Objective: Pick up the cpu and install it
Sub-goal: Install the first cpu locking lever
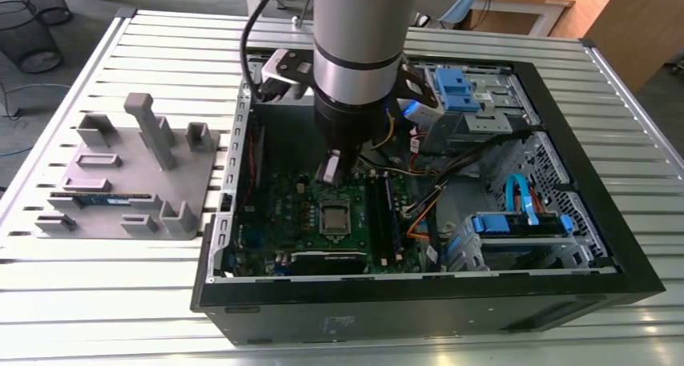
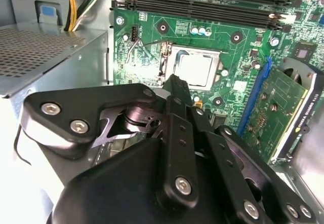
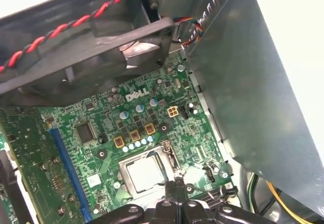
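Note:
The cpu [image 1: 335, 216] is a small square chip with a silvery top, lying flat in the socket in the middle of the green motherboard [image 1: 278, 222]. In both wrist views the cpu [image 2: 195, 67] [image 3: 143, 172] sits inside the metal socket frame. My gripper [image 1: 329, 168] hangs inside the open computer case, a little above the board and just off the socket's edge. Its fingertips [image 2: 174, 81] [image 3: 169, 187] are pressed together with nothing between them. The gripper is shut and apart from the chip.
The black computer case [image 1: 428, 302] lies open on a slatted metal table. A grey holder [image 1: 123, 174] with a memory stick stands at the exterior view's left. Memory slots [image 2: 202, 3], a fan [image 3: 101, 46], cables and blue drive bays [image 1: 513, 222] crowd around the socket.

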